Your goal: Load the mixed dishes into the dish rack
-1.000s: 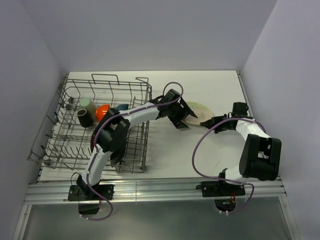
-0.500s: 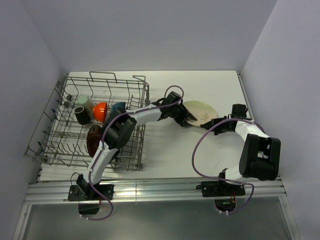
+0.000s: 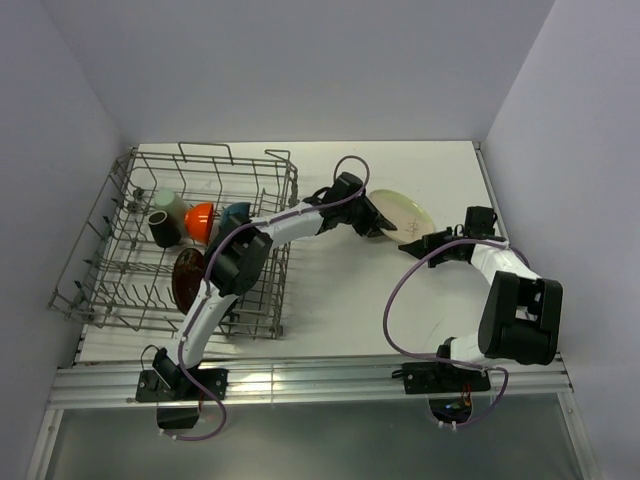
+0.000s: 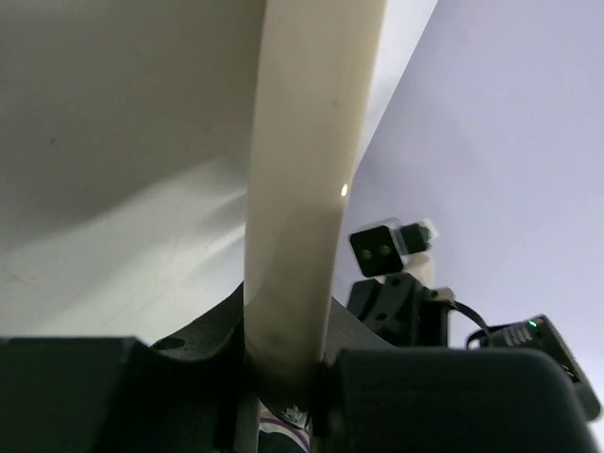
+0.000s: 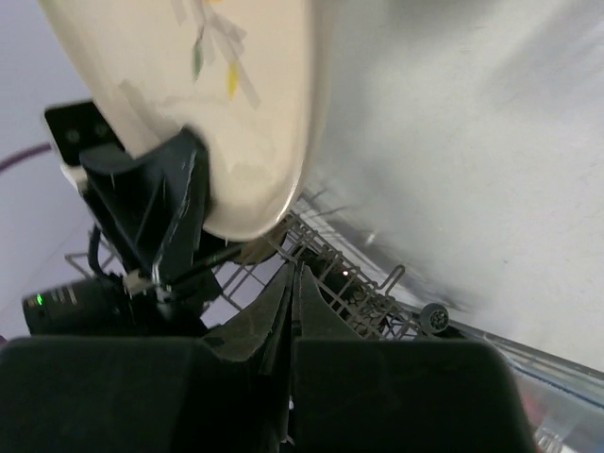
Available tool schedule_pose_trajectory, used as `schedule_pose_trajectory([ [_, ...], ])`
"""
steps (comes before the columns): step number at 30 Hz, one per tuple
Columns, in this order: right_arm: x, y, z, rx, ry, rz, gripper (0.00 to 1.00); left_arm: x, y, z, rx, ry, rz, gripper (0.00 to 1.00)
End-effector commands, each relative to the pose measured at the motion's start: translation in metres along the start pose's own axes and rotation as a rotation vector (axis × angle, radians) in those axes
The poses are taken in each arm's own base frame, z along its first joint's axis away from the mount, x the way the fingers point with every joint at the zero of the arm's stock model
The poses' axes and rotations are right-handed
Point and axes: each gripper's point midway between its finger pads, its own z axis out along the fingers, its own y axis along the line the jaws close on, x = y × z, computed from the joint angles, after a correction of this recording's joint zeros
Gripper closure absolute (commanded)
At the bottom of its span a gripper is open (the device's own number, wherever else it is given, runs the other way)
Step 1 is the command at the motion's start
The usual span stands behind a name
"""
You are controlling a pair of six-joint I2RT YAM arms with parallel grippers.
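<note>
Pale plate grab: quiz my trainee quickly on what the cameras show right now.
1. True or false: the left tool is clamped on the rim of the pale plate.
2. In the dish rack, which bowl lies right beside the dark blue bowl? A orange bowl; B purple bowl; C yellow bowl.
3. Fill in: the right tool is ___ and holds nothing.
Key: 1 true; 2 A; 3 shut.
</note>
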Motion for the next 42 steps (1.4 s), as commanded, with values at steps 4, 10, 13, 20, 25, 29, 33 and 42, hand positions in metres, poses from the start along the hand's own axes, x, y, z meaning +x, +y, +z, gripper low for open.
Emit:
schedule_pose_trajectory([
  [4, 0.024, 0.06, -0.047, -0.118, -0.041, -0.323, 0.94, -0.026, 0.03, 0.007, -0.171, -0.02, 0.092, 1.0],
  [10, 0.056, 0.076, -0.08, -0.091, -0.085, -0.531, 0.85, -0.022, 0.011, -0.005, -0.162, -0.012, 0.198, 1.0],
  [13, 0.071, 0.069, -0.081, -0.087, -0.055, -0.598, 0.82, -0.02, -0.009, -0.015, -0.124, -0.024, 0.246, 1.0],
  [20, 0.103, 0.051, -0.094, -0.079, -0.031, -0.74, 0.78, -0.019, -0.059, -0.043, -0.049, -0.076, 0.382, 1.0],
  [25, 0.115, 0.052, -0.105, -0.107, -0.028, -0.801, 0.77, -0.012, -0.095, -0.071, 0.012, -0.115, 0.459, 1.0],
  [29, 0.123, 0.052, -0.11, -0.131, -0.021, -0.826, 0.77, -0.005, -0.131, -0.099, 0.077, -0.154, 0.536, 1.0],
  [33, 0.129, 0.051, -0.112, -0.141, -0.008, -0.843, 0.76, 0.004, -0.155, -0.119, 0.138, -0.162, 0.568, 1.0],
  [42, 0.162, 0.063, -0.131, -0.184, 0.042, -0.949, 0.76, 0.031, -0.197, -0.164, 0.266, -0.15, 0.636, 1.0],
])
